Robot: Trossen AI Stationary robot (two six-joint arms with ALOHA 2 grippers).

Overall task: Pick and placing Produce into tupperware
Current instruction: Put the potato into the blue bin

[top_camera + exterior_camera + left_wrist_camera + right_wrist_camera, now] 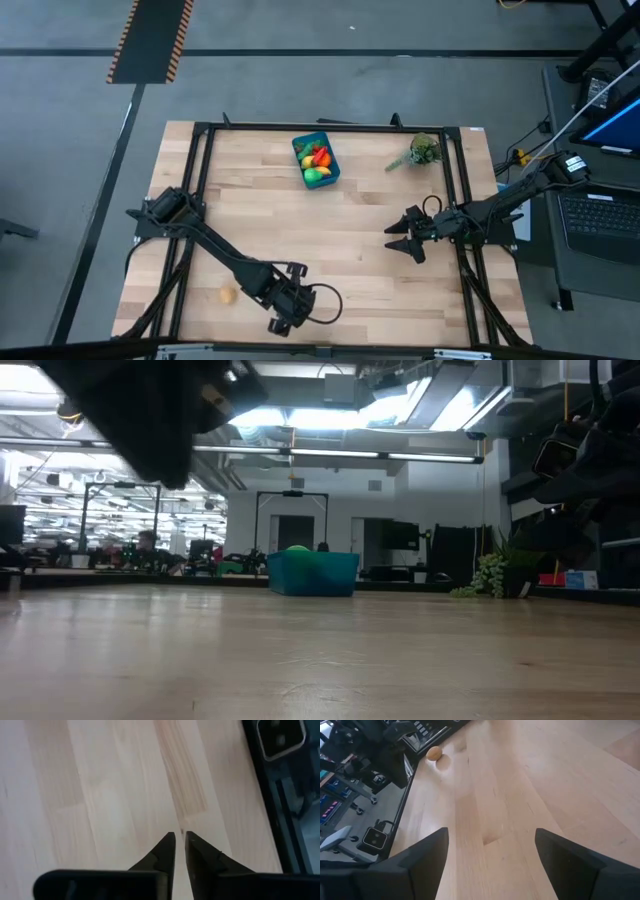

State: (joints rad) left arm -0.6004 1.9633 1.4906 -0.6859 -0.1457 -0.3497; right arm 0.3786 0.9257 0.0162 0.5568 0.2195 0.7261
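The teal tupperware (316, 160) stands at the table's far middle with several toy fruits and vegetables (317, 162) inside; in the low view a green piece (298, 549) shows above its rim (313, 572). One small round tan-orange toy (228, 296) lies alone on the wood near the front left, also visible in the right wrist view (434, 753). My left gripper (180, 837) hangs over bare wood near the front edge, to the right of that toy, its fingers shut with nothing between them. My right gripper (490, 855) waits open at the right side (403, 238).
A leafy green plant sprig (423, 152) lies at the far right, to the right of the tub (490, 575). A black metal frame (200, 150) runs along the table's edges. Bare wood fills the table's middle.
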